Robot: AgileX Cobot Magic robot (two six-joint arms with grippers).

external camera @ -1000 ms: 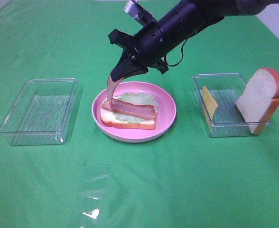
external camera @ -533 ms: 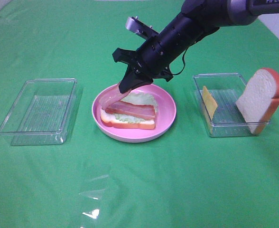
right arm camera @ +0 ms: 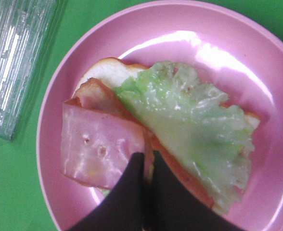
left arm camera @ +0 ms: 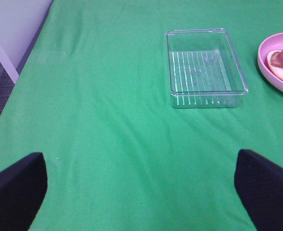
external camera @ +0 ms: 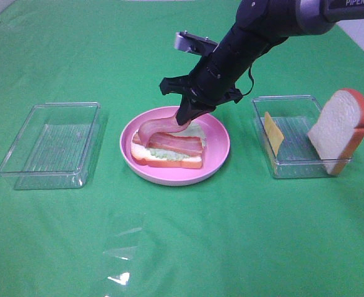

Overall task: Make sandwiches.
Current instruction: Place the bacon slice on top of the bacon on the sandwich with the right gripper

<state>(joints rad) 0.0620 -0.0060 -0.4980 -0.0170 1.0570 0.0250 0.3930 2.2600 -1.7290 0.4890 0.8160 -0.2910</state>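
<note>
Right claw (external camera: pixel 186 116) pinches a bacon strip (external camera: pixel 152 126) whose free end seems to touch the sandwich (external camera: pixel 169 159) on the pink plate (external camera: pixel 221 143); left claw (left arm camera: pixel 141 190) gapes wide above the worktop (left arm camera: pixel 108 125)

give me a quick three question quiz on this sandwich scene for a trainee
1. True or false: the right claw is shut on a bacon strip above the pink plate.
2. Where is the spare bread slice? A on the pink plate, B in the right tray, C held by the right claw.
3. Fill in: the left claw is ____.
Key: 1 true; 2 B; 3 open.
</note>
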